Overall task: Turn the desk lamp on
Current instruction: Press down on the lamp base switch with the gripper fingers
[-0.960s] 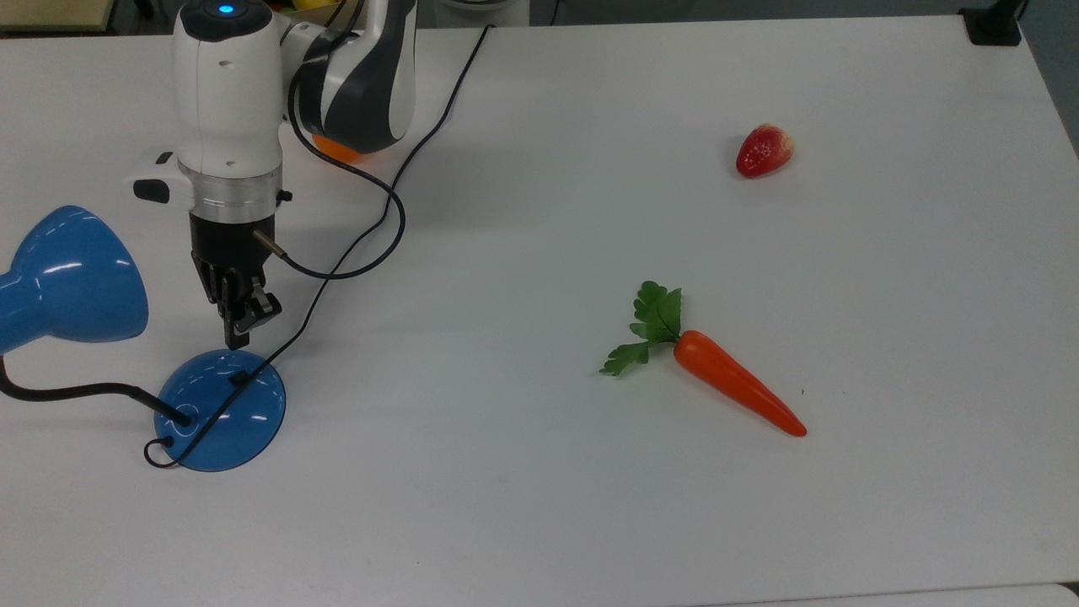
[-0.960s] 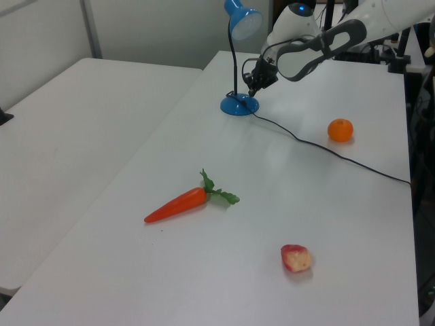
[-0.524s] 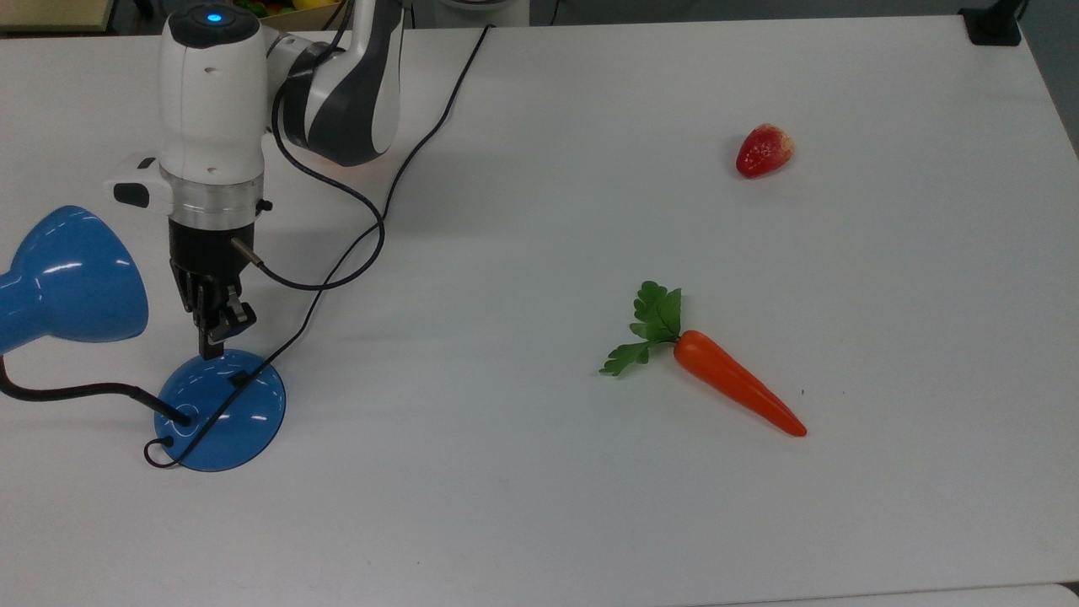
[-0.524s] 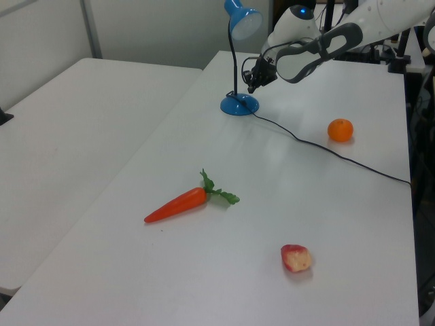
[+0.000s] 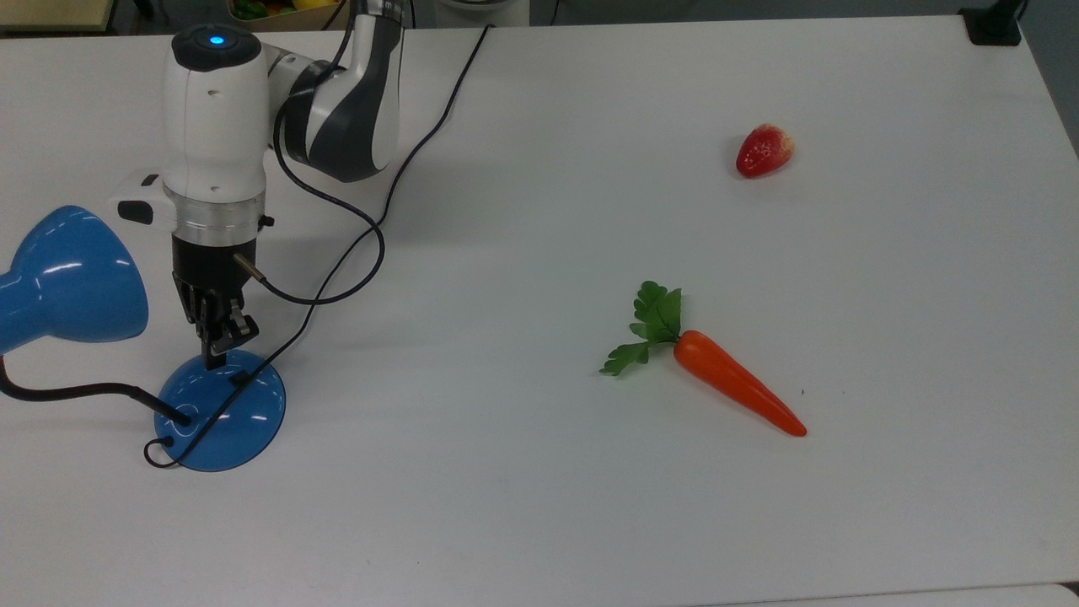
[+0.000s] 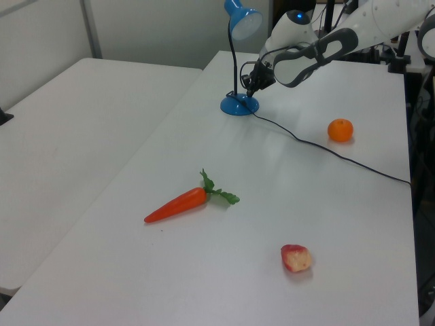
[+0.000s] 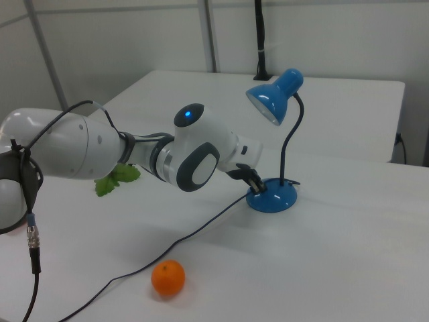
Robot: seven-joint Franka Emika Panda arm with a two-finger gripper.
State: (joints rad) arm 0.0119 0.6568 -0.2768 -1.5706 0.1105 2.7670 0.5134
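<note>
One robot hand [image 5: 212, 358] points down at the round blue bottom of the desk lamp [image 5: 221, 410]. We see its tip right at the edge of that bottom, close to the small black switch [image 5: 238, 378]. The fingers are together. We find the lamp at the top view's left on the white desk [image 5: 539, 506]. We also see a carrot [image 5: 735, 383], a strawberry [image 5: 764, 150] and an orange [image 7: 167, 278].
</note>
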